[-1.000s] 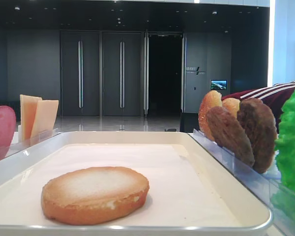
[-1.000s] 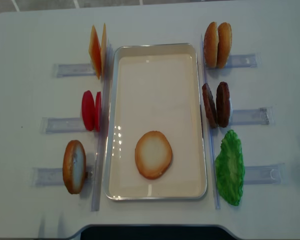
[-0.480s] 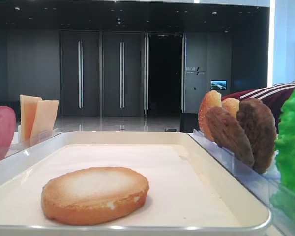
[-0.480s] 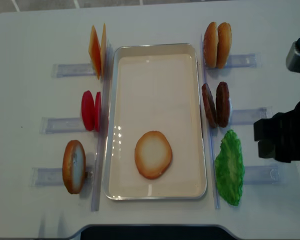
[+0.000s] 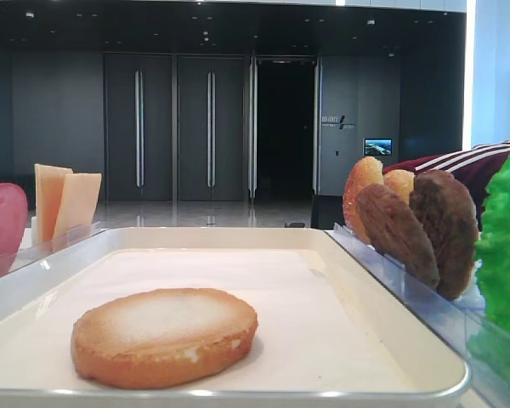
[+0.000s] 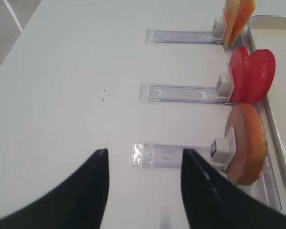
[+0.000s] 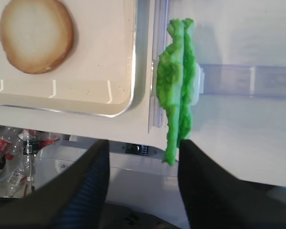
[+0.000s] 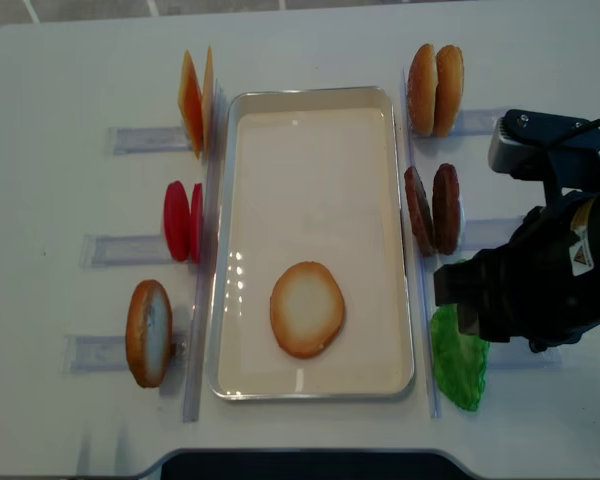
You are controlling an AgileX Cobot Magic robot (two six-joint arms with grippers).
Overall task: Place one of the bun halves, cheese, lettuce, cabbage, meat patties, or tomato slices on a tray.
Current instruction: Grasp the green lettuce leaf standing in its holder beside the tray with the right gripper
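Lettuce [image 7: 177, 86] stands on edge in its clear rack [image 7: 248, 81] just right of the tray [image 8: 315, 380], the right hand [image 7: 143, 188] above it with fingers apart, holding nothing. Meat patties [image 8: 432, 208] and upright buns [image 8: 435, 90] line that side. One bun half [image 8: 307, 309] lies on the tray; the left hand [image 6: 144, 191] hangs open over the desk [image 6: 66, 95].
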